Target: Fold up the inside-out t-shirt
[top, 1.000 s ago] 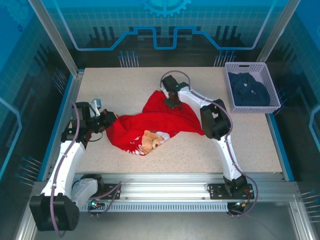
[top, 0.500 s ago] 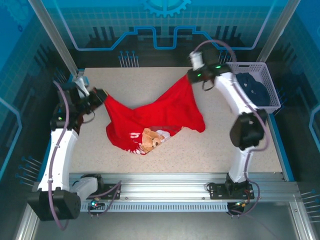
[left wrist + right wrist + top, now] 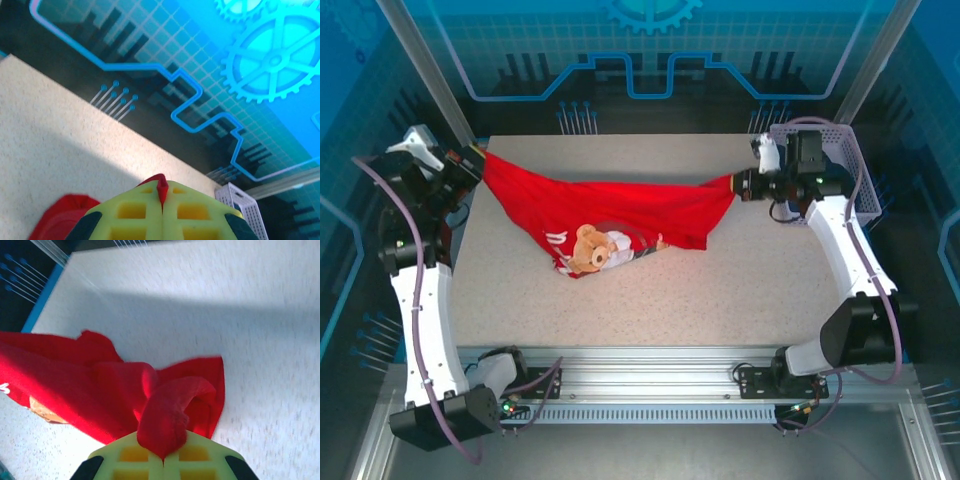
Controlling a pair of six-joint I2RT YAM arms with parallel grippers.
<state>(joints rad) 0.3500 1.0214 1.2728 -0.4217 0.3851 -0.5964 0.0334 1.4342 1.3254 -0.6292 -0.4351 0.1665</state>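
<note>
The bright red inside-out t-shirt (image 3: 620,215) hangs stretched across the table between both arms, its teddy-bear print (image 3: 588,246) sagging low near the middle. At the far left my left gripper (image 3: 480,160) is shut on one corner of the shirt; a red tip of cloth (image 3: 162,187) pokes out between its yellow-green fingers. My right gripper (image 3: 735,185) at the far right is shut on another corner, and a bunched red fold (image 3: 167,417) comes out of its jaws with the rest of the t-shirt (image 3: 65,385) trailing away to the left.
A white mesh basket (image 3: 860,190) holding a dark navy garment (image 3: 840,165) stands at the back right, right behind the right wrist. The same basket's corner (image 3: 240,202) appears in the left wrist view. Bare speckled tabletop (image 3: 720,300) lies in front of the shirt.
Both arms have swung outward and up, pulling the crumpled shirt off the table into a taut span. The right gripper closed on its corner at the start and carried it right.
</note>
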